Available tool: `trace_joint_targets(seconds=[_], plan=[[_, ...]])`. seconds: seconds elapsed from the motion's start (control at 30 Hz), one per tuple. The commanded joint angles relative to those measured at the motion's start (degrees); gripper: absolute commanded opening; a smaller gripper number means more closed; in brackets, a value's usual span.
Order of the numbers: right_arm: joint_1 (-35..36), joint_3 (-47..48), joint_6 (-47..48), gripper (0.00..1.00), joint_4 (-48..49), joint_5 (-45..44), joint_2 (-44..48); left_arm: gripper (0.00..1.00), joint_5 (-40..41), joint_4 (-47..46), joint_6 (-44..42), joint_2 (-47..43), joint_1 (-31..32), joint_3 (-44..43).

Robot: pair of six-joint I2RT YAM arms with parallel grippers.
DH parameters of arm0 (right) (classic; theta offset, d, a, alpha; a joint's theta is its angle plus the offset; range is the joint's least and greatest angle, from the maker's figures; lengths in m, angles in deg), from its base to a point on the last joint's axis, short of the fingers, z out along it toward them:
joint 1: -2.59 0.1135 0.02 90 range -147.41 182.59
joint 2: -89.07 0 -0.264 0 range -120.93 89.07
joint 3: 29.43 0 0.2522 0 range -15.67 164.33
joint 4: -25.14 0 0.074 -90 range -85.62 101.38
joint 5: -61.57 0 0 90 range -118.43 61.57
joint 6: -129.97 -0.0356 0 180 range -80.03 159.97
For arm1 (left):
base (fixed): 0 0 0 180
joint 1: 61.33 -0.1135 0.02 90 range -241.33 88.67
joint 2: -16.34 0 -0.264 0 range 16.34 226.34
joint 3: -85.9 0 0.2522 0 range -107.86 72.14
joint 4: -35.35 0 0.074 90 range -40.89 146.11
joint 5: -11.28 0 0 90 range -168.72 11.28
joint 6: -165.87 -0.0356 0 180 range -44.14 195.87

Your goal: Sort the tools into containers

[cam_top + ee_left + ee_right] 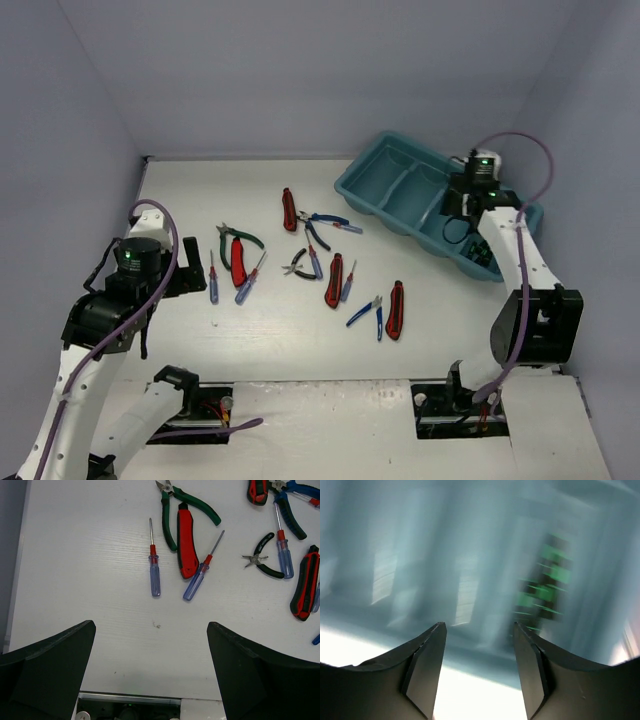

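Note:
The teal tray [385,180] stands at the far right. Green-black screwdrivers [481,262] lie in its right-end compartment. Tools lie spread on the white table: red knives [289,209] [395,310], blue pliers [322,226], green pliers [232,243], and blue screwdrivers [213,280]. My left gripper [151,630] is open and empty, high over the table near the front. The blue screwdrivers [154,572] [196,580], a red knife [186,542] and green pliers [197,505] lie ahead of it. My right gripper [480,627] is open and empty over the tray [470,555]. Its view is motion-blurred, with a green-black blur [545,590].
Small black pliers [265,555], another blue screwdriver [285,555] and a red-black knife [305,582] lie right of the left gripper. The table's front edge [130,697] is just behind it. Grey walls close in the table's back and sides.

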Motion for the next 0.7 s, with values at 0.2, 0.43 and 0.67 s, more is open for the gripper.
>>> trace_joint_targets(seconds=[0.2,0.43,0.67], plan=[[35.67,5.26,22.80,0.53,0.83,12.17,-1.69,0.92,-0.95,-1.60,-5.63,2.05,0.14,-3.31],[49.85,9.72,24.85,0.52,0.66,13.20,-12.81,0.92,-0.98,-1.36,-6.11,0.99,0.14,-2.40],[53.45,14.95,25.23,0.50,0.59,13.64,-22.21,0.92,-0.92,-1.36,-5.12,0.55,0.14,-1.82]])
